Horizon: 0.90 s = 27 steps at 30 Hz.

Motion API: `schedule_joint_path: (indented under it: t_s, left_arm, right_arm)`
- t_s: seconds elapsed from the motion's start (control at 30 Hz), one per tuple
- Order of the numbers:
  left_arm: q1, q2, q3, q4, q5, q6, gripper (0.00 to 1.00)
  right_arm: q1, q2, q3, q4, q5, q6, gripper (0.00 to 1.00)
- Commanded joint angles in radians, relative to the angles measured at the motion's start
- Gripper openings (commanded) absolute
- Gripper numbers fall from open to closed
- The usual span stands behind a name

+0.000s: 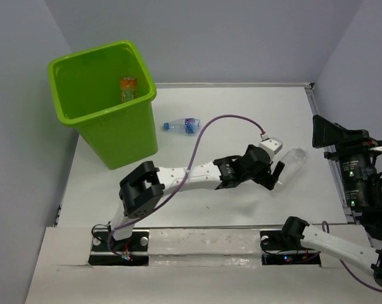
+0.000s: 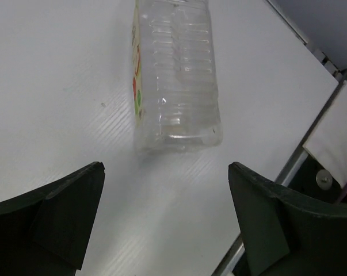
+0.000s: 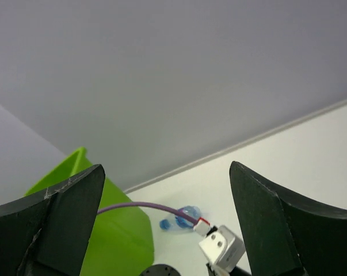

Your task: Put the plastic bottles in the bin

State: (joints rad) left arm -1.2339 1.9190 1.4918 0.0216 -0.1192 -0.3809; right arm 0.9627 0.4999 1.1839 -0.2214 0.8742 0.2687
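Note:
A clear plastic bottle [image 1: 293, 161] lies on the white table at the right. In the left wrist view it [image 2: 176, 75] has a coloured label and lies just beyond my fingers. My left gripper [image 1: 278, 172] [image 2: 166, 168] is open and empty, short of the bottle's base. A blue-labelled bottle [image 1: 182, 125] [image 3: 182, 218] lies near the lime-green bin [image 1: 105, 95] [image 3: 104, 230]. An orange-drink bottle [image 1: 128, 88] stands inside the bin. My right gripper [image 1: 318, 132] [image 3: 166, 169] is open and empty, raised at the table's right edge and facing the bin.
The table's right rail [image 2: 311, 144] runs close beside the clear bottle. The left arm [image 1: 197, 174] stretches across the table's middle, with its purple cable [image 1: 206, 130] looping above. Grey walls enclose the back and sides.

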Motion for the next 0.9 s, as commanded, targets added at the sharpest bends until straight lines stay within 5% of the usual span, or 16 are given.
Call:
schedule_joint_path:
  t_s: [0.0, 0.43, 0.87]
  left_arm:
    - [-0.016, 0.14, 0.285, -0.067, -0.114, 0.076, 0.99]
    - [-0.018, 0.606, 0.905, -0.264, -0.088, 0.1, 0.99]
    - [-0.021, 0.73, 0.923, -0.365, -0.235, 0.115, 0.96]
  right_arm:
    - [0.002, 0.009, -0.036, -0.196, 0.196, 0.049, 0.93]
    - [0.002, -0.078, -0.081, -0.289, 0.085, 0.089, 0.89]
    - [0.002, -0.035, -0.089, -0.273, -0.035, 0.113, 0.89]
